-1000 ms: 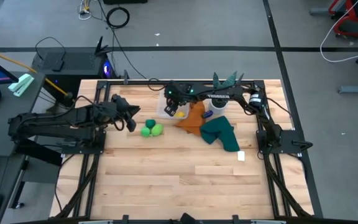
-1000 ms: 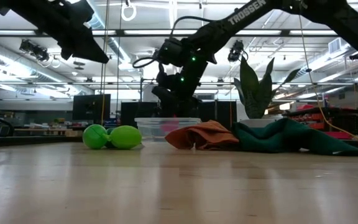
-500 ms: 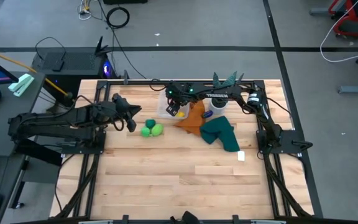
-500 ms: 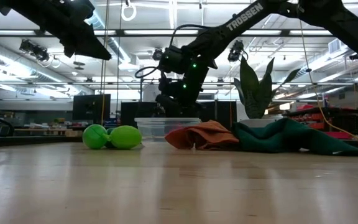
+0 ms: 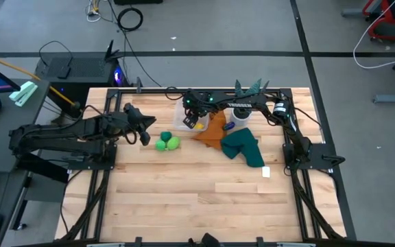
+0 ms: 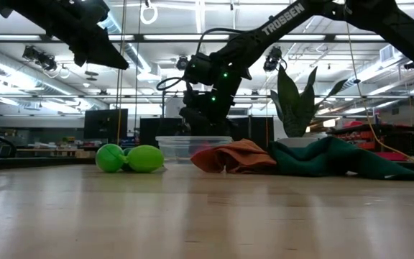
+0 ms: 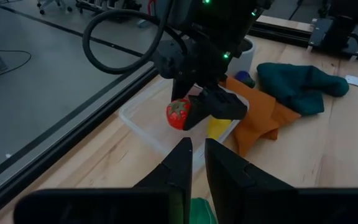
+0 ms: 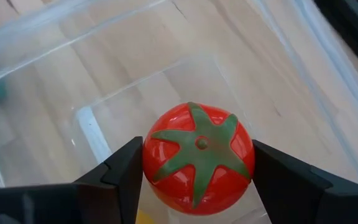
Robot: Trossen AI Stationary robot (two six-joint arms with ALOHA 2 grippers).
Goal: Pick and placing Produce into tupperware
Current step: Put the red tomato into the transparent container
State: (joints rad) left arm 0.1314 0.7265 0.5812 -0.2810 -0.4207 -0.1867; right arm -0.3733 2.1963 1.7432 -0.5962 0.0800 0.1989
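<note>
One tomato (image 8: 197, 157) clamped in my right gripper (image 8: 197, 171), lowered slightly but hovering over the tupperware (image 7: 146, 121); release next. Left gripper (image 7: 193, 155) waits, nearly shut, empty.

Right hand (image 8: 197, 180) clamped, left hand (image 7: 193, 158) closed.
</note>
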